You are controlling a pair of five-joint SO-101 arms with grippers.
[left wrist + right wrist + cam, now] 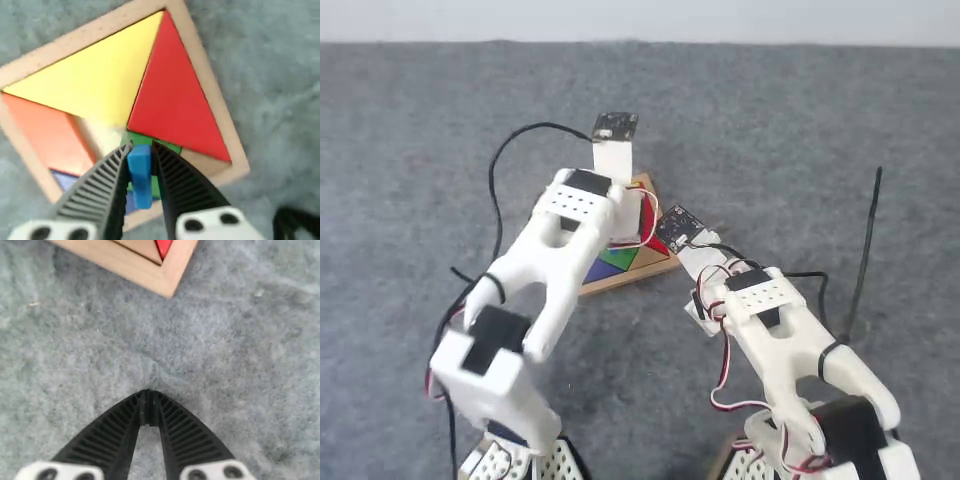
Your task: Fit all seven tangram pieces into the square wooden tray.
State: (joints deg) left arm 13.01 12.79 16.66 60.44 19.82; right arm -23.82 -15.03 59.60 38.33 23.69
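Note:
The square wooden tray (pixel 202 55) lies on grey carpet, under the left arm in the high view (pixel 625 278). It holds a yellow triangle (pixel 95 75), a red triangle (pixel 172 100), an orange piece (pixel 47 132), a green piece (pixel 150 142) and a dark blue piece (pixel 62 180). A patch of bare wood (pixel 102 137) shows near the middle. My left gripper (pixel 140 147) hangs over the tray's middle, shut on a blue piece (pixel 141 175) held on edge. My right gripper (pixel 146 392) is shut with nothing in it over the carpet, a little off the tray's corner (pixel 160 277).
Grey carpet (pixel 800 150) covers the table on all sides of the tray. Black cables (pixel 500 180) trail from both arms. The right arm (pixel 770 320) stands close beside the tray's near corner.

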